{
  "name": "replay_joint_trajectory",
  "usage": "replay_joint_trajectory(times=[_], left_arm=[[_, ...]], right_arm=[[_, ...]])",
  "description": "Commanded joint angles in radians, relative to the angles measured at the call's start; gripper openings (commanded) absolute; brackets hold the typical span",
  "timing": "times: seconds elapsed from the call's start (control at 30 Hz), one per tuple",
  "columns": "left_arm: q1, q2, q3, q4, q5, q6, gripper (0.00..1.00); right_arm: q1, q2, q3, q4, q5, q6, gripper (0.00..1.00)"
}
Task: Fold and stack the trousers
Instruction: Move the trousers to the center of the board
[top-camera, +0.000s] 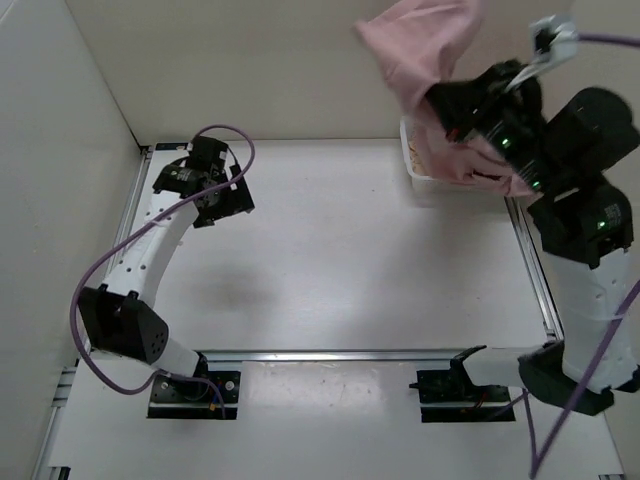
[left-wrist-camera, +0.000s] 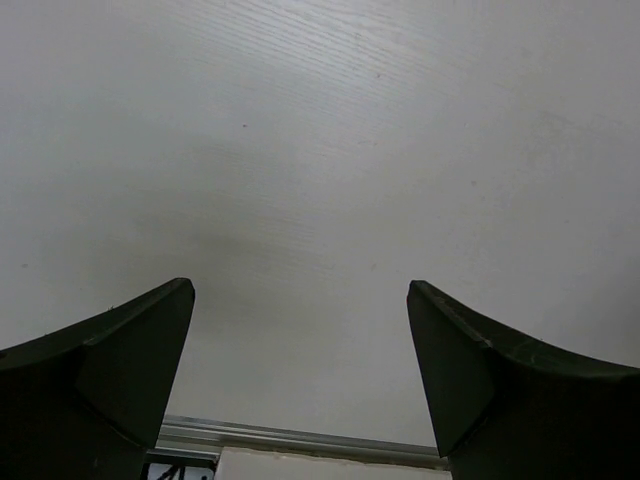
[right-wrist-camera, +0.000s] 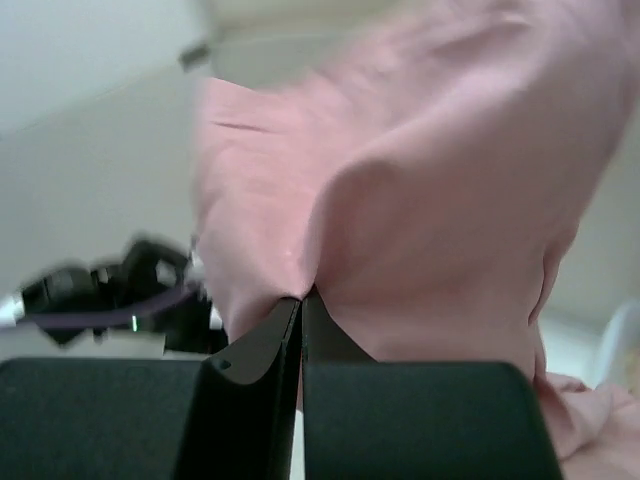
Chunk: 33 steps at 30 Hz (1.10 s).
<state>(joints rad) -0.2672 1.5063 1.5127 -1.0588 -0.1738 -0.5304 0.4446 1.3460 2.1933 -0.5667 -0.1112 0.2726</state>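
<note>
The dusty-pink trousers (top-camera: 420, 40) hang bunched in the air at the far right, above a white bin (top-camera: 416, 165). My right gripper (top-camera: 450, 100) is shut on a pinch of the pink fabric; in the right wrist view the closed fingers (right-wrist-camera: 300, 300) meet at a fold of the trousers (right-wrist-camera: 430, 220). Part of the cloth trails down over the bin. My left gripper (top-camera: 225, 200) is open and empty low over the table at the far left; in the left wrist view its gripper (left-wrist-camera: 300, 300) frames only bare white table.
The white bin at the back right holds beige cream cloth (top-camera: 430, 155). A metal rail (top-camera: 350, 354) runs along the table's near edge, another along the right side (top-camera: 530, 260). White walls close in the left and the back.
</note>
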Motion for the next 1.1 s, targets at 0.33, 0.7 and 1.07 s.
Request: replay_joint_trajectory(times=[0.33,0.7,1.07], left_arm=[[0.195,-0.186,0.096,-0.069,0.154,0.081,1.0],[-0.298,-0.014,-0.151,0.122,0.22,-0.125,1.0],[-0.443,0.33,-0.115,0.163,0.131,-0.134,1.0]], right_arm=[[0.2,-0.237,-0.952,-0.163,0.329,0.232,0.98],[-0.5,-0.147,-0.989,-0.076,0.055,0.155,0.86],[-0.652,0.336,-0.818,0.034,0.122,0.195,1.0]])
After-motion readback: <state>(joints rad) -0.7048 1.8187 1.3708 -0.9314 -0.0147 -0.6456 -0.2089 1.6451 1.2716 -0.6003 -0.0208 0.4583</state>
